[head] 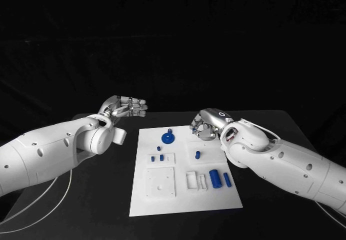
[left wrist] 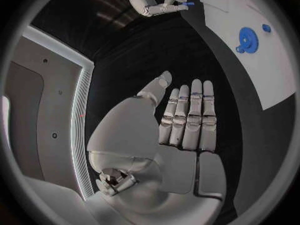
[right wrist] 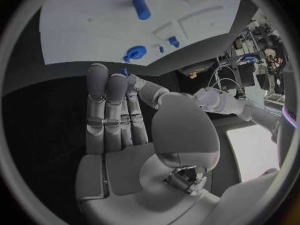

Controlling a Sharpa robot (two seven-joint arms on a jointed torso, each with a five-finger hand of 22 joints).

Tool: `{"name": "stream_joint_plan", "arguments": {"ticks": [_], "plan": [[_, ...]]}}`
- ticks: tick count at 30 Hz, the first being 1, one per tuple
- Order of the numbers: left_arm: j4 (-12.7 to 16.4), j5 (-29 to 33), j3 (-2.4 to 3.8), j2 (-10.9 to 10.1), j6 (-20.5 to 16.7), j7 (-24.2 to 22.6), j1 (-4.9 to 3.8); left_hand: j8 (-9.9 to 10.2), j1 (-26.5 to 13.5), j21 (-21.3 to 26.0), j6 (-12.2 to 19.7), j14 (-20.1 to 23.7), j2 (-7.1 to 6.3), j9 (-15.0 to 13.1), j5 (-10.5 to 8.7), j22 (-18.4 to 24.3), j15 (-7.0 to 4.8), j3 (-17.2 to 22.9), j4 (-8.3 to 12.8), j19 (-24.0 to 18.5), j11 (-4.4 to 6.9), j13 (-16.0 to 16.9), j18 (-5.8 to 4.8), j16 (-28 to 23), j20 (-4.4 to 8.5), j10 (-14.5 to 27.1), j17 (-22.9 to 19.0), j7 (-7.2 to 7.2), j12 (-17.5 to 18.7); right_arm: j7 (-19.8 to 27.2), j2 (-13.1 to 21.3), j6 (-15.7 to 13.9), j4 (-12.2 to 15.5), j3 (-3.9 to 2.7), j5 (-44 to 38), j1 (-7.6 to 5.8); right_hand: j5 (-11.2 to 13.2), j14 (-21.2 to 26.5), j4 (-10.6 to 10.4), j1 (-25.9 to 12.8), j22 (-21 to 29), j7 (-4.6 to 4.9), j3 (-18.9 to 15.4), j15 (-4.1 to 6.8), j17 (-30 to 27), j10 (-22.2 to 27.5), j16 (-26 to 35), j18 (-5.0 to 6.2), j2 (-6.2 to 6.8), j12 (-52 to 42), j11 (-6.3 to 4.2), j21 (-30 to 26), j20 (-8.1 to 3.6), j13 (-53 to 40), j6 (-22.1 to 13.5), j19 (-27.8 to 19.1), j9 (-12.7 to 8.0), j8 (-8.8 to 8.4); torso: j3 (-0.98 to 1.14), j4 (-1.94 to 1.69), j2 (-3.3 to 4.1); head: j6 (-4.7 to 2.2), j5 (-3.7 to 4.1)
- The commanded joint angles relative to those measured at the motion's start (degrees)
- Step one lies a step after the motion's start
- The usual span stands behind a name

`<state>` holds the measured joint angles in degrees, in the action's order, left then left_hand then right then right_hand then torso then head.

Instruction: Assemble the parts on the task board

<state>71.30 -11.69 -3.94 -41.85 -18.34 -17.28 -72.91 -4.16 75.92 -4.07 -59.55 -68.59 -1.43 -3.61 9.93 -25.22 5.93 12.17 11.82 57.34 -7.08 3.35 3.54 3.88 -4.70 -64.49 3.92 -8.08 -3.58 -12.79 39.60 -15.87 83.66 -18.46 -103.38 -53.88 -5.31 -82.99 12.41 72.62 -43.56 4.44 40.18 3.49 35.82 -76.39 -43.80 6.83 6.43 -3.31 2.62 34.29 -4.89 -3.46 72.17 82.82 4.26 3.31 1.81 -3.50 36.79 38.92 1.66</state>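
Note:
The white task board (head: 184, 200) lies in the middle of the black table. On it are a blue gear (head: 168, 138) near the far edge, small blue pegs (head: 158, 148) below it, and a blue cylinder (head: 215, 176) at the right. My right hand (head: 205, 124) hovers over the board's far right corner and pinches a small blue part (left wrist: 187, 4) between thumb and fingertip. My left hand (head: 124, 107) is raised beyond the board's far left corner, fingers straight and nothing in it. The gear (right wrist: 135, 51) lies left of the right hand (right wrist: 125, 120), and the cylinder nearer to me.
White raised blocks and sockets (head: 160, 181) stand on the board's near half. Bare black table lies on both sides of the board. A white cable (head: 50, 197) runs under my left arm.

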Motion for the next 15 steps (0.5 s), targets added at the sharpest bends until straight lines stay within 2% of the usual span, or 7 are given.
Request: {"name": "stream_joint_plan", "arguments": {"ticks": [1,5,10,15], "plan": [[-0.11,0.43,0.06,0.44,0.69,-0.65,-0.12,0.14,-0.18,-0.33,0.16,-0.10,0.45,0.03,0.00,0.05,-0.03,0.07,0.26,0.41,-0.16,-0.07,-0.42,-0.19,-0.10,-0.03,0.06,-0.12,0.22,2.10,-0.10,-1.00,1.89,0.10,2.46,0.60,-0.46,-0.15,-0.30,-0.01,-0.17,0.14,-0.01,0.39,-0.01,-1.62,-0.32,0.95,0.32,-0.12,-1.18,-0.36,-0.24,-0.08,0.35,0.06,0.04,0.37,-0.09,-0.07,0.03,0.21,-1.42],[-0.41,0.43,0.06,0.96,0.66,-0.68,-0.12,0.14,-0.13,-0.33,0.18,-0.07,0.50,0.03,0.00,0.12,-0.03,0.05,0.26,0.40,-0.17,-0.07,-0.42,-0.19,-0.11,-0.01,0.06,-0.11,0.22,2.67,-0.69,-1.05,3.61,0.91,2.75,1.25,-0.73,-0.12,-0.33,0.03,-0.45,0.16,-0.27,0.37,-0.07,-1.54,-0.26,0.97,0.26,-0.12,-1.15,-0.68,-0.22,-0.08,0.29,0.13,0.04,0.37,-0.16,-0.06,0.01,0.60,-2.99],[-0.88,0.44,0.05,1.69,0.55,-0.84,-0.12,0.14,-0.13,-0.33,0.18,-0.07,0.50,0.03,0.00,0.12,-0.03,0.05,0.26,0.40,-0.17,-0.07,-0.42,-0.19,-0.11,-0.01,0.06,-0.11,0.22,3.04,-1.88,-1.13,5.27,2.98,1.76,2.44,-0.83,-0.15,-0.31,0.06,-0.54,0.17,-0.26,0.37,-0.08,-1.50,-0.27,0.99,0.23,-0.11,-1.14,-0.77,-0.23,-0.08,0.25,0.17,0.04,0.36,-0.15,-0.14,0.01,1.03,-4.51],[-1.47,0.44,0.05,2.27,0.39,-0.98,-0.12,0.14,-0.18,-0.32,0.16,-0.04,0.58,0.04,-0.05,0.24,-0.03,-0.03,0.17,0.40,-0.16,-0.07,-0.43,-0.19,-0.13,-0.01,0.06,-0.11,0.22,3.23,-3.49,-1.01,5.80,4.59,0.29,3.89,-0.84,-0.16,-0.27,0.07,-0.69,0.17,-0.26,0.37,-0.09,-1.49,-0.27,1.02,0.20,-0.11,-1.14,-0.90,-0.23,-0.08,0.24,0.22,0.03,0.36,-0.15,-0.11,0.05,1.26,-5.48]]}}
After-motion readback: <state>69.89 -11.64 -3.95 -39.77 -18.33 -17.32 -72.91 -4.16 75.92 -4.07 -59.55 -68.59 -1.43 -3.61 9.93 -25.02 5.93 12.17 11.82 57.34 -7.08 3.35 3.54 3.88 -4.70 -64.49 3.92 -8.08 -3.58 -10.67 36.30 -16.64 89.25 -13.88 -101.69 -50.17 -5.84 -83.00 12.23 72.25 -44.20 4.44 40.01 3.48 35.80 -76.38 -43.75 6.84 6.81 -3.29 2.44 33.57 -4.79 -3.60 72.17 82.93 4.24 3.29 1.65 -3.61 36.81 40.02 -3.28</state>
